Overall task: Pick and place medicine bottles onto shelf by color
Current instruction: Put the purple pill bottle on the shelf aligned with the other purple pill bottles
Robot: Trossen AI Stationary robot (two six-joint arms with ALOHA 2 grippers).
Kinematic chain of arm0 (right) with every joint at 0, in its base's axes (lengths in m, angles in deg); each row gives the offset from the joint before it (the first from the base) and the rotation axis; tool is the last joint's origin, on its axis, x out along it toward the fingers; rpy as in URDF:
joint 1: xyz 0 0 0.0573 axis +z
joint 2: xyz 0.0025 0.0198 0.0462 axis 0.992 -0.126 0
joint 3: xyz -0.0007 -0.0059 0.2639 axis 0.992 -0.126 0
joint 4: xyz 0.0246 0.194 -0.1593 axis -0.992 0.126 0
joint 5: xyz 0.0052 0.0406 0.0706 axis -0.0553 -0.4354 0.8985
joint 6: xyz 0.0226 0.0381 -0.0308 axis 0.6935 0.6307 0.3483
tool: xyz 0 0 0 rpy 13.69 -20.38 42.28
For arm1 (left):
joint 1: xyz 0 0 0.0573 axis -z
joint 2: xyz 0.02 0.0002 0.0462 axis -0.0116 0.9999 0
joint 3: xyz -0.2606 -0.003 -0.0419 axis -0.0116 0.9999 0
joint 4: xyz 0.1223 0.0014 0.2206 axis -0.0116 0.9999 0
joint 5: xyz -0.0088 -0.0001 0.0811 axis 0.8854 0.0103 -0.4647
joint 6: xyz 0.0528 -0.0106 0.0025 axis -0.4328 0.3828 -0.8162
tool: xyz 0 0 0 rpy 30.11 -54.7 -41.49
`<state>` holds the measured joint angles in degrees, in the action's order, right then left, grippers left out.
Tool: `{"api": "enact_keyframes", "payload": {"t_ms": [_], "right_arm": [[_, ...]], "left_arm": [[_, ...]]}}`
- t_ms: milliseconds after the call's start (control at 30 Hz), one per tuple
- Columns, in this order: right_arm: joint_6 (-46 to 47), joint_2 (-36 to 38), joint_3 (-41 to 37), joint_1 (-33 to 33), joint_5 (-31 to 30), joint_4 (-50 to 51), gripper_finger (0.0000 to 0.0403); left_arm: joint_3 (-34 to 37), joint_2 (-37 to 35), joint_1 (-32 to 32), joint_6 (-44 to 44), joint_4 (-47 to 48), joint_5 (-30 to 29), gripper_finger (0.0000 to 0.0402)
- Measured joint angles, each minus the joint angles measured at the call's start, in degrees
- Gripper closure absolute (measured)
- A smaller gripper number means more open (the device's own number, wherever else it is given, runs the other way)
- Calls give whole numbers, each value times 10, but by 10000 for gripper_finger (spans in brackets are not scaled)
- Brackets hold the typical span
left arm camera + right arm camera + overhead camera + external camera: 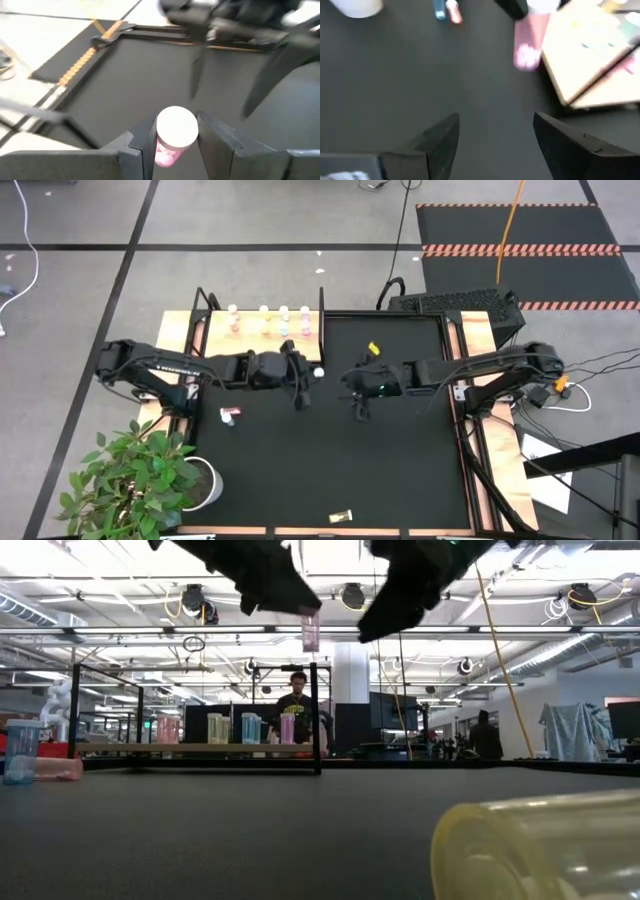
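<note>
A pink medicine bottle (318, 372) with a white cap hangs upright above the middle of the black mat, with my left gripper (310, 377) shut on it. My right gripper (359, 402) stands open just to its right, fingers (442, 132) apart with nothing between them. The pale wooden shelf (212, 332) at the far left carries several bottles (270, 320) standing on their bases. A yellow bottle (374, 349) lies on its side by the near edge of the mat. A pink bottle and a blue one (230, 416) rest on the left. My left gripper pinches the pink bottle's body just under the white cap (166, 150) between its two fingers. The fingers come from the table's left, slanting a little downward. The bottle stays upright with its cap (176, 126) on top, lifted clear of the mat (311, 632).
A potted plant (150, 470) stands at the near left corner. A thin black frame (322, 310) borders the shelf. A large black object lies beyond the far right edge. In the low view a person (297, 705) stands in the room behind.
</note>
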<state>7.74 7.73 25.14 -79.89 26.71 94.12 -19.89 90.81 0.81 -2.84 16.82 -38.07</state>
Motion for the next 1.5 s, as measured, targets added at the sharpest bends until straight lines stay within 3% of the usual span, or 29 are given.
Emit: {"api": "enact_keyframes", "payload": {"t_ms": [167, 433, 667, 800, 1000, 1233, 1500], "right_arm": [[4, 81, -82, -33, -14, -16, 147], [45, 226, -235, -103, -12, -92, 150], [49, 307, -297, -133, -10, -104, 151], [43, 319, -307, -145, -9, -104, 151], [6, 316, -307, -172, 22, -109, 151], [1, 316, -308, -204, 65, -106, 151], [-2, 316, -308, -205, 66, -106, 151]], "left_arm": [[0, 0, -64, -11, 14, -3, 266], [10, 3, -176, 16, 60, -4, 278], [89, 4, -212, 49, -66, 10, 272], [131, 4, -216, 61, -151, 13, 271], [152, 45, -215, 66, -200, 13, 271], [127, 113, -215, 63, -203, 13, 270], [123, 141, -220, 72, -216, 12, 270]]}}
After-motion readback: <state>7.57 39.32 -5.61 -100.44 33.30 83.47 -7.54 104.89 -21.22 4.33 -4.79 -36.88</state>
